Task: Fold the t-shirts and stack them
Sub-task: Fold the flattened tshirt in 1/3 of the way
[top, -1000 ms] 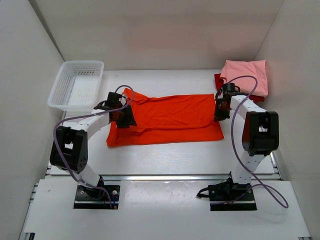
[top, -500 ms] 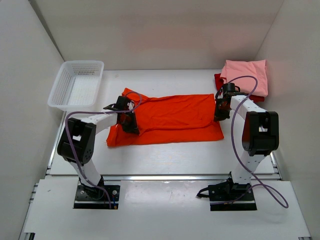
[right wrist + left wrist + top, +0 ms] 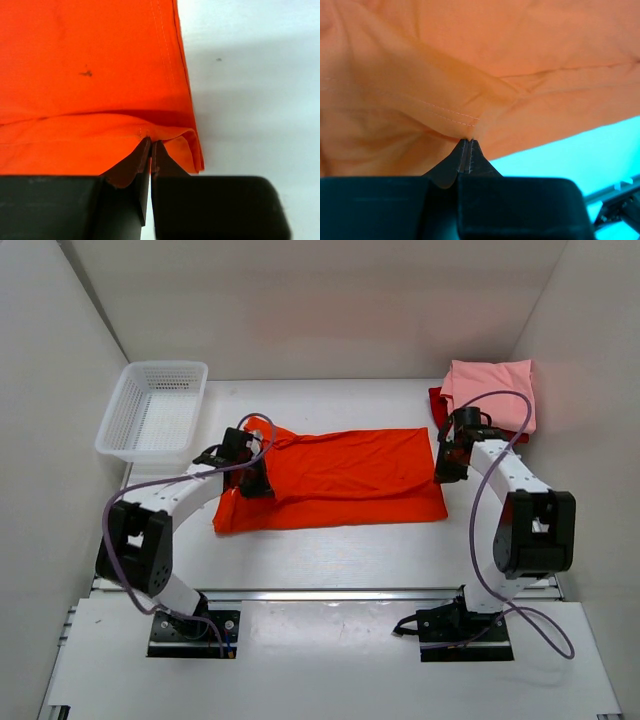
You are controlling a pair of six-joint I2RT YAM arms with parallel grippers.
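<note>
A white surface (image 3: pixel 330 550) is seen, and most of its middle is taken up by the orange shirt (image 3: pixel 350 475). The shirt is laid out flat as a long band from left to right, and one long edge seems to be folded over already. A white basket (image 3: pixel 165 366) is set at the far left, apart from the shirt, and nothing can be seen in it. At the far right a pink shirt (image 3: pixel 492 390) is lying folded. It is put on top of a dark red shirt (image 3: pixel 437 400), of which only a little edge is shown.

So two shirts seem to be folded and stacked, and the orange one is judged to be about half done. It must be folded smaller and then put on the pile.

The left fingers (image 3: pixel 465 155) are pressed together on a pinch of orange cloth at the left end of the shirt. The right fingers (image 3: pixel 148 150) are pressed together on the folded edge at the right end. Both ends are held, so a lift or a fold is likely to be made next.
</note>
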